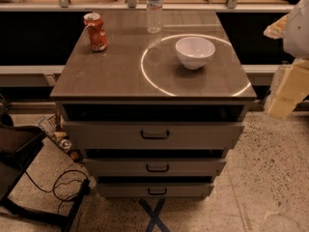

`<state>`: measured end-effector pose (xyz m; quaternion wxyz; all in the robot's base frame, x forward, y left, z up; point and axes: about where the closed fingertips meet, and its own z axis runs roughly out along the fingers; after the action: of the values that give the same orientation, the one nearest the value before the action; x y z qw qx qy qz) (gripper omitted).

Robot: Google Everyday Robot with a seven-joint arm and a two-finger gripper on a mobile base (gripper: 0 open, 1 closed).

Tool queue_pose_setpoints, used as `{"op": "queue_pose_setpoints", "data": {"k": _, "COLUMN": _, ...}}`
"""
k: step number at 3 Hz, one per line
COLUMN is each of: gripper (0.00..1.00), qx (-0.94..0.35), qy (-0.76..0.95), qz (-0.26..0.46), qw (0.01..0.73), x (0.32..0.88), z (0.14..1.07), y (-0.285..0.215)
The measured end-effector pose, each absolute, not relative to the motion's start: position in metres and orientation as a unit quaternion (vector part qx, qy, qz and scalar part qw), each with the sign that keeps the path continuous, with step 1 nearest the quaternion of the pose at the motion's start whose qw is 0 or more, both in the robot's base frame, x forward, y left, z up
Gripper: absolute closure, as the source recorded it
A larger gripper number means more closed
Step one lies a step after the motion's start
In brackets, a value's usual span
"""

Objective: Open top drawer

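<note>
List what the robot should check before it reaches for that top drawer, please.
1. Handle of the top drawer in plain view, nothing over it: ok.
2. Claw lined up with the handle: not ok; it hangs at the right edge of the view, beside the cabinet.
3. Bowl, bottle and can well back from the front edge: ok.
4. Cable on the floor off to the left of the drawer's path: ok.
5. How far the drawer is already out: cannot tell; a dark gap shows above its front.
</note>
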<state>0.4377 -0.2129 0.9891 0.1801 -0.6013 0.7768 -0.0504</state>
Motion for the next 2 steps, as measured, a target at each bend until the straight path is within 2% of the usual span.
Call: {"op": "queue_pose_setpoints", "data": {"k": 2, "gripper": 0.0, "qx": -0.619, "qy": 0.764, "qz": -0.068, "qw": 0.168, "x": 0.433, "z": 0.976, "y": -0.212}}
